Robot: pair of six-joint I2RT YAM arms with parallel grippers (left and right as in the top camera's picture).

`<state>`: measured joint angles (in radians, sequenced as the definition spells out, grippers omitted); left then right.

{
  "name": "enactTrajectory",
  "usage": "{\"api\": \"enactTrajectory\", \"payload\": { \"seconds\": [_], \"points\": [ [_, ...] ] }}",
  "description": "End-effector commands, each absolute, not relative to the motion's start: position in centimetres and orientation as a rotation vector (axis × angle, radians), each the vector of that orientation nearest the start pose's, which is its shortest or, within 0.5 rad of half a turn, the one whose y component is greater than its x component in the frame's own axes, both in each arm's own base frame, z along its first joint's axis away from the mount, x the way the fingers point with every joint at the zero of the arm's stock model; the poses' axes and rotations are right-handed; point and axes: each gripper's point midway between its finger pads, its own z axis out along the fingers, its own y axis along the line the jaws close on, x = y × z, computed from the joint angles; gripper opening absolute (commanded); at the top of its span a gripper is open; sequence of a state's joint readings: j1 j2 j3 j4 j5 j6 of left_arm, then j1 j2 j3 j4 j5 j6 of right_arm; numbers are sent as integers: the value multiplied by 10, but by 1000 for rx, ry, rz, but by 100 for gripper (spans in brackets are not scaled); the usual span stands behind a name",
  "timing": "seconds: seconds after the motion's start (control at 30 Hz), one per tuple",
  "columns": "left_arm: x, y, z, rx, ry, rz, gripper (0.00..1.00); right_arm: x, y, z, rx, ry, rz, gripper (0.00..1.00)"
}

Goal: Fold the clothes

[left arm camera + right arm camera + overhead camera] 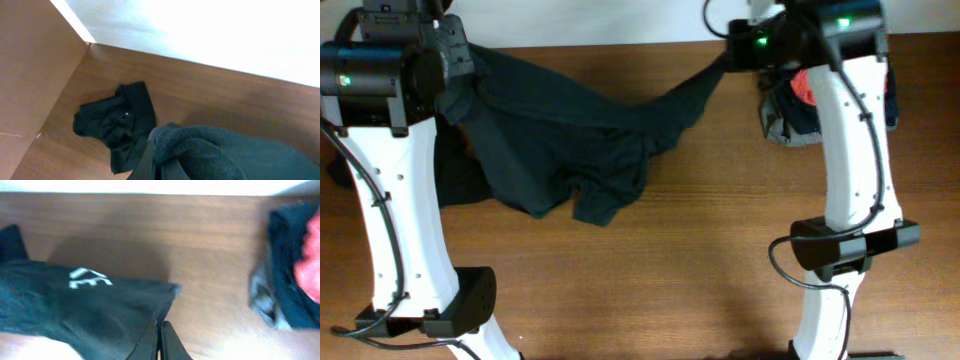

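Note:
A dark green T-shirt [570, 135] hangs stretched across the back of the table between both grippers, its middle sagging in folds onto the wood. My left gripper [455, 80] is shut on its left end; in the left wrist view the cloth [225, 150] drapes over the closed fingers [150, 167]. My right gripper [732, 48] is shut on the right end, and in the right wrist view the cloth [75, 310] with white lettering [87, 278] runs left from my gripper [160, 337]. A second black garment [117, 125] lies crumpled on the table by the left arm [460, 180].
A pile of other clothes in navy, grey and red [800, 100] sits at the back right, partly under the right arm [290, 280]. A brown cardboard wall [35, 65] stands at the table's left. The table's back edge meets a white wall [200, 30].

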<state>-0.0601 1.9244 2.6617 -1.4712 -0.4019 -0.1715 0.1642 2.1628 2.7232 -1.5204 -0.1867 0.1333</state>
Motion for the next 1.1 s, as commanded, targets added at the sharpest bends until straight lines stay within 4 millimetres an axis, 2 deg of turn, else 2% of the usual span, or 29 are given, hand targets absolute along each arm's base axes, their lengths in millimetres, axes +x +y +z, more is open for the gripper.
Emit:
{"api": "enactTrajectory", "payload": {
  "seconds": [0.0,0.17,0.3,0.43,0.57,0.67,0.87,1.07],
  "points": [
    [426,65,424,-379,2190,406,1,467,92,325,-101,2526,354,4],
    [428,83,431,-432,2149,419,1,457,67,351,-45,2471,411,4],
    [429,85,436,-439,2127,415,1,441,44,384,1,2388,413,4],
    [423,82,447,-432,2097,393,1,413,23,426,40,2282,374,4],
    [406,72,470,-414,2041,358,1,381,11,462,58,2185,339,4],
    [381,62,498,-394,1972,321,1,350,4,488,73,2115,309,4],
    [317,52,549,-375,1828,249,1,295,-5,518,104,2024,257,4],
    [254,46,583,-345,1713,163,1,238,-4,539,109,1940,197,4]
  ]
}}
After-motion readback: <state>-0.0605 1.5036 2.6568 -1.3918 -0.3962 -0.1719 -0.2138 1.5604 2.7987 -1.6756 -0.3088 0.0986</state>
